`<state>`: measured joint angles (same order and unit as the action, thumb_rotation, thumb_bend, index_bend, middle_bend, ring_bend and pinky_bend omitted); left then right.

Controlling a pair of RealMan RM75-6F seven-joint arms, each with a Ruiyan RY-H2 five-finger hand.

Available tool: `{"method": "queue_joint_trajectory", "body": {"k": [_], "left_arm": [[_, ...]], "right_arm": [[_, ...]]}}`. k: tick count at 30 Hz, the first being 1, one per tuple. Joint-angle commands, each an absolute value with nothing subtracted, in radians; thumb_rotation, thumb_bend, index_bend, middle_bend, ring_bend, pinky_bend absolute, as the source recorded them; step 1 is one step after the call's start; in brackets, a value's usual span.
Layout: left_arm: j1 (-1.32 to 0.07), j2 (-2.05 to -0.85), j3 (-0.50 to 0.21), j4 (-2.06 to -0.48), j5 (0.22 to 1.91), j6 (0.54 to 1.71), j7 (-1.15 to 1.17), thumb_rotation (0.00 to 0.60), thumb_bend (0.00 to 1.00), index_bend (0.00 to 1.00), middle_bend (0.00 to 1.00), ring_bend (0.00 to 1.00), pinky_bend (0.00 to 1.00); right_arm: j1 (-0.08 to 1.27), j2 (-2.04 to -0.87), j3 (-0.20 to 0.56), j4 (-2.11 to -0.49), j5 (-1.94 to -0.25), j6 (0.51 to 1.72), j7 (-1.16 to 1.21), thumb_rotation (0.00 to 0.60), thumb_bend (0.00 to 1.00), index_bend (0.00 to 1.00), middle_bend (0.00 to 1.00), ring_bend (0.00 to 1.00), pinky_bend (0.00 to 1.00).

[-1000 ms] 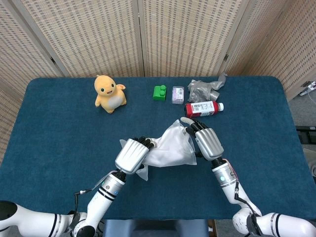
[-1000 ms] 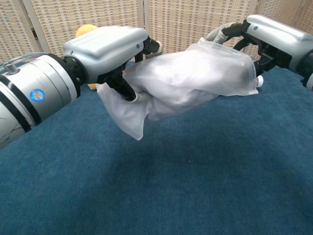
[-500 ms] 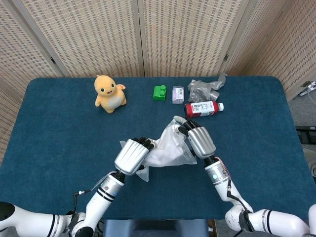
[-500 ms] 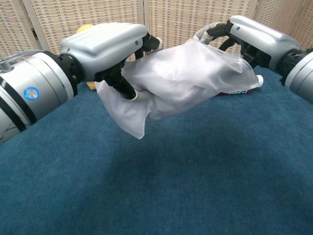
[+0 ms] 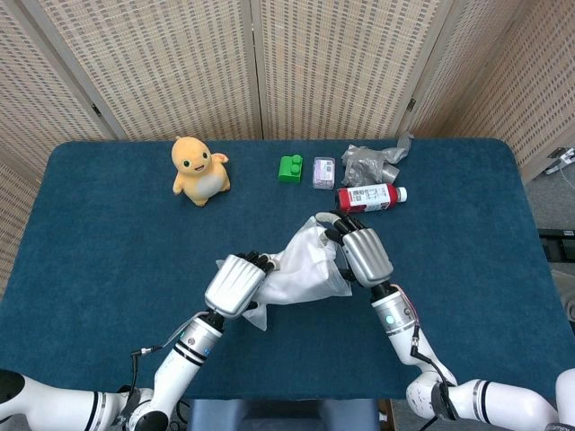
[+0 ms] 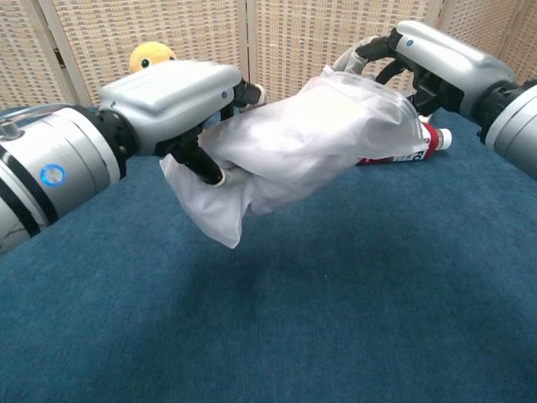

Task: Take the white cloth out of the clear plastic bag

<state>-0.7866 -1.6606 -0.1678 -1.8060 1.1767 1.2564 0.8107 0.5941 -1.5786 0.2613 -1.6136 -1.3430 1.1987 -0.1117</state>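
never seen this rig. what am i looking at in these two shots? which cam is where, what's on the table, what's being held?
It is a two-armed robot with humanlike hands, steered remotely by a person. One camera sits on its head and looks down on the blue table; the other sits on its chest and looks across at hand height.

The left hand grips one end of the clear plastic bag. The right hand holds the bag's other end. The bag hangs in the air between them.

At the table's far side lie a yellow plush toy, a green block, a small purple box, crumpled grey material and a red bottle on its side.
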Motion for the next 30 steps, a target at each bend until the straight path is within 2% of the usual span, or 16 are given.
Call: {"method": "queue_joint_trajectory", "body": {"k": [1, 5, 7, 10, 11, 13, 15, 19, 26, 28, 30], "left_arm": [[-0.778, -1.653, -0.160, -1.812, 1.132, 1.249, 0.845, 0.600, 0.41, 0.33, 0.43, 0.40, 0.65], [-0.769, -1.647, -0.152, -1.812, 1.109, 1.248, 0.853, 0.600, 0.41, 0.29, 0.42, 0.39, 0.65], [-0.766, -1.637, -0.145, -1.816, 1.101, 1.244, 0.858, 0.600, 0.39, 0.23, 0.37, 0.36, 0.65], [-0.764, -1.623, -0.138, -1.827, 1.079, 1.238, 0.877, 0.600, 0.27, 0.09, 0.23, 0.33, 0.65], [-0.764, -1.619, -0.137, -1.832, 1.070, 1.236, 0.885, 0.600, 0.21, 0.04, 0.15, 0.31, 0.65], [-0.763, -1.612, -0.135, -1.842, 1.054, 1.236, 0.895, 0.600, 0.13, 0.00, 0.04, 0.29, 0.65], [-0.760, -1.607, -0.131, -1.847, 1.049, 1.237, 0.894, 0.600, 0.09, 0.00, 0.00, 0.27, 0.64], [-0.753, -1.598, -0.119, -1.853, 1.054, 1.242, 0.889, 0.600, 0.06, 0.00, 0.00, 0.26, 0.63], [-0.729, -1.589, -0.085, -1.854, 1.119, 1.264, 0.856, 0.600, 0.05, 0.00, 0.00, 0.26, 0.63], [-0.720, -1.588, -0.069, -1.843, 1.163, 1.271, 0.832, 0.600, 0.05, 0.01, 0.03, 0.28, 0.63], [-0.711, -1.588, -0.054, -1.826, 1.215, 1.278, 0.803, 0.600, 0.05, 0.06, 0.11, 0.32, 0.63]], "right_arm": [[0.597, -1.577, 0.262, -1.611, -1.337, 1.194, -0.113, 0.600, 0.62, 0.70, 0.24, 0.13, 0.28], [0.601, -1.573, 0.262, -1.616, -1.324, 1.178, -0.104, 0.600, 0.62, 0.71, 0.24, 0.13, 0.28], [0.605, -1.574, 0.263, -1.614, -1.321, 1.175, -0.108, 0.600, 0.62, 0.71, 0.24, 0.13, 0.28], [0.612, -1.579, 0.265, -1.609, -1.314, 1.170, -0.112, 0.600, 0.62, 0.71, 0.24, 0.13, 0.28], [0.614, -1.581, 0.266, -1.608, -1.311, 1.168, -0.113, 0.600, 0.62, 0.71, 0.24, 0.13, 0.28], [0.619, -1.585, 0.267, -1.602, -1.305, 1.162, -0.116, 0.600, 0.62, 0.71, 0.24, 0.13, 0.28], [0.623, -1.589, 0.268, -1.596, -1.298, 1.158, -0.121, 0.600, 0.62, 0.71, 0.24, 0.13, 0.28], [0.628, -1.595, 0.270, -1.585, -1.282, 1.153, -0.129, 0.600, 0.62, 0.71, 0.24, 0.13, 0.28], [0.626, -1.595, 0.273, -1.575, -1.250, 1.150, -0.140, 0.600, 0.62, 0.71, 0.24, 0.13, 0.28], [0.623, -1.592, 0.273, -1.575, -1.241, 1.150, -0.144, 0.600, 0.62, 0.71, 0.24, 0.13, 0.28], [0.620, -1.589, 0.273, -1.575, -1.230, 1.152, -0.149, 0.600, 0.62, 0.71, 0.24, 0.13, 0.28]]}}
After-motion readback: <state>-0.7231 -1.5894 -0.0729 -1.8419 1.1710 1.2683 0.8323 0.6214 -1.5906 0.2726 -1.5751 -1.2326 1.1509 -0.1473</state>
